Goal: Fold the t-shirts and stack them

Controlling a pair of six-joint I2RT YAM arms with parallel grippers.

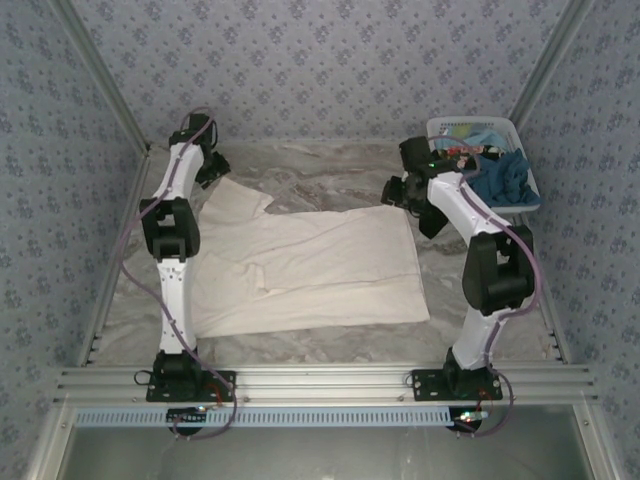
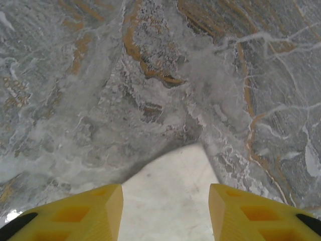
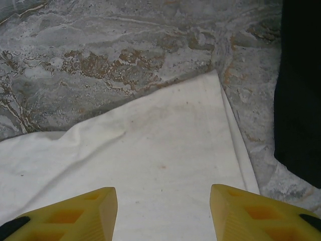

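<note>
The off-white t-shirt (image 1: 310, 270) lies spread flat mid-desk. The left claw (image 2: 165, 195) hangs released, yellow fingers apart, over the shirt's pointed far-left corner. The right claw (image 3: 163, 193), likewise released, hovers over the far-right hem corner. The cloth looks thin, limp and light, likely to sag and crease, so it is best pinched at corners or hems. Around it the marbled grey desk (image 2: 150, 75) looks smooth and hard. Far right, a slatted basket (image 1: 475, 122) holds a teal t-shirt (image 1: 500, 178).
</note>
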